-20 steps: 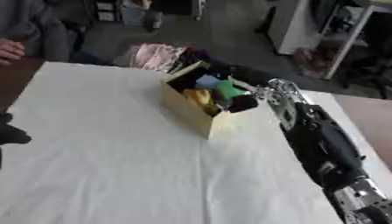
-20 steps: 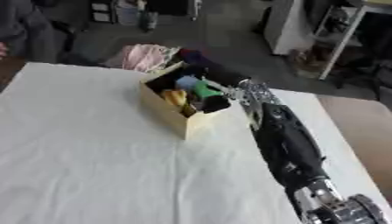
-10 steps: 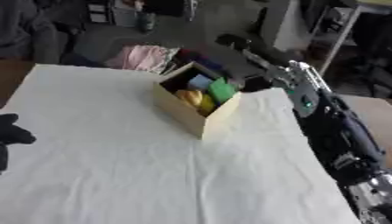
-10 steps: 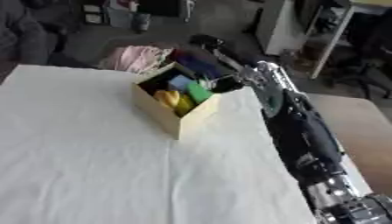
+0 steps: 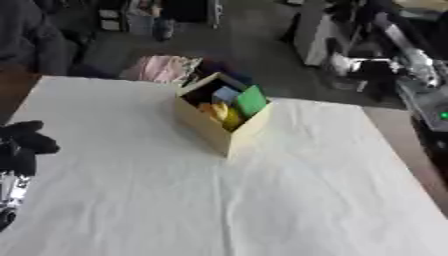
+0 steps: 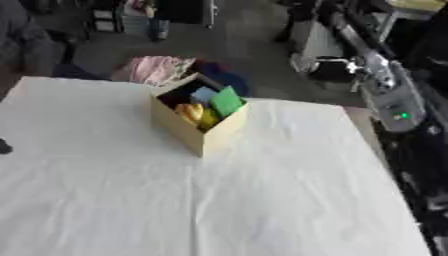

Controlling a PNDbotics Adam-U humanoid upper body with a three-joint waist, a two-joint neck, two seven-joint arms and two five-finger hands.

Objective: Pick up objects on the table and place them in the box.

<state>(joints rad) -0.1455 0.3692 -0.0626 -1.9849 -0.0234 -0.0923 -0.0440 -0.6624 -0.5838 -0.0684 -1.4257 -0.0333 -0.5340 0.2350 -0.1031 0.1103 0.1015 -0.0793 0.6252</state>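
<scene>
Cardboard box (image 5: 220,122) sits mid-bench, far half, set corner-on, top open. Inside: green block tilted, yellow items (image 5: 224,114), light-blue piece (image 5: 224,93), dark stuff at the back. Bench (image 5: 262,200) is covered in white, slightly wrinkled cloth. Pink fabric bundle (image 5: 160,68) lies on the floor just past the far edge, behind the box. Left hand (image 5: 24,145) shows at the left edge, black, fingers open, holding nothing. Right arm (image 6: 385,95) is raised at upper right, well apart from the box; its hand blurred, can't tell finger state.
</scene>
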